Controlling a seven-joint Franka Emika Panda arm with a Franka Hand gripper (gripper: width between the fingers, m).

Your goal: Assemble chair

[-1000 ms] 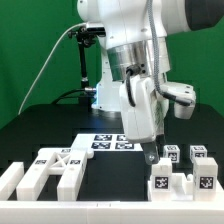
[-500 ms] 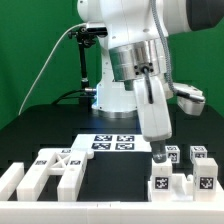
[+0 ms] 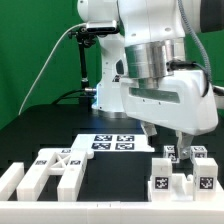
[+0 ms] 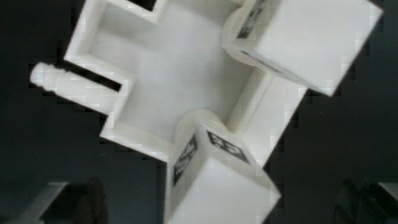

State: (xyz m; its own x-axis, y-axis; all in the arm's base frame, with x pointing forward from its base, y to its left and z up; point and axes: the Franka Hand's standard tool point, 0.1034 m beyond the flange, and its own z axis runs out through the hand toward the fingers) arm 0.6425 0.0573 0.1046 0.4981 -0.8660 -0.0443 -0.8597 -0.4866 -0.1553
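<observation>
The chair is in loose white tagged pieces. A cluster of blocky pieces (image 3: 185, 172) lies at the exterior view's front right; flat frame pieces (image 3: 55, 168) lie at the front left. My gripper (image 3: 167, 140) hangs just above the right cluster with its jaws wide apart. In the wrist view a white recessed piece (image 4: 169, 85) with a side peg (image 4: 63, 80) fills the frame. A tagged block (image 4: 222, 165) of it reaches between my dark fingers (image 4: 63, 205), with a gap on each side of my gripper (image 4: 222, 208).
The marker board (image 3: 113, 143) lies flat at the table's middle, to the exterior view's left of my gripper. A low white rail (image 3: 110, 203) runs along the front edge. The arm's base (image 3: 100, 95) and a cable stand behind.
The arm has swung toward the exterior view's right and the wrist has turned, so the hand now sits broadside over the right cluster of pieces. No piece has moved.
</observation>
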